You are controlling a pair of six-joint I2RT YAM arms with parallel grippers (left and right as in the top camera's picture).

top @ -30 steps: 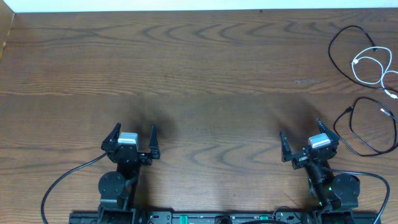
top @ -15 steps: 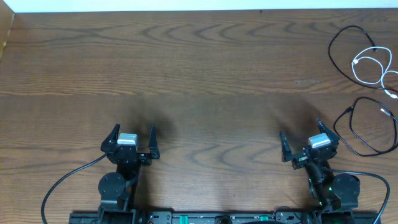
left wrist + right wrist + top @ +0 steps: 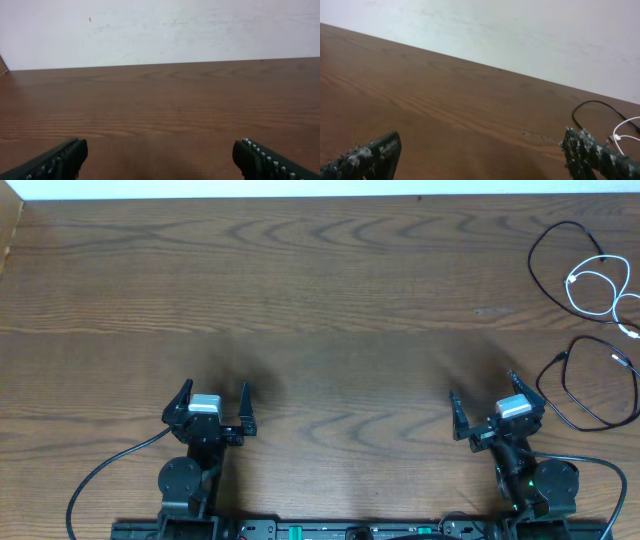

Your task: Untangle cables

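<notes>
Far right corner of the dark wooden bench (image 3: 320, 310): a thin black cord (image 3: 545, 236) loops round a thin white cord (image 3: 575, 280). A second thin black cord (image 3: 558, 360) lies apart, nearer. That pair likely needs separating. The frame's right edge is close to their crossings. Left fingers (image 3: 181, 401) and right fingers (image 3: 458, 418) are spread, empty.

The table (image 3: 330, 300) was mid-brown wood with darker wavy grain. The wall (image 3: 200, 30) was off-white with one small red speck (image 3: 90, 19). Black cables (image 3: 560, 358) accompanied one white cable (image 3: 575, 280). The left gripper (image 3: 216, 387) and right gripper (image 3: 482, 386) were black, each bearing a pale grey block.
</notes>
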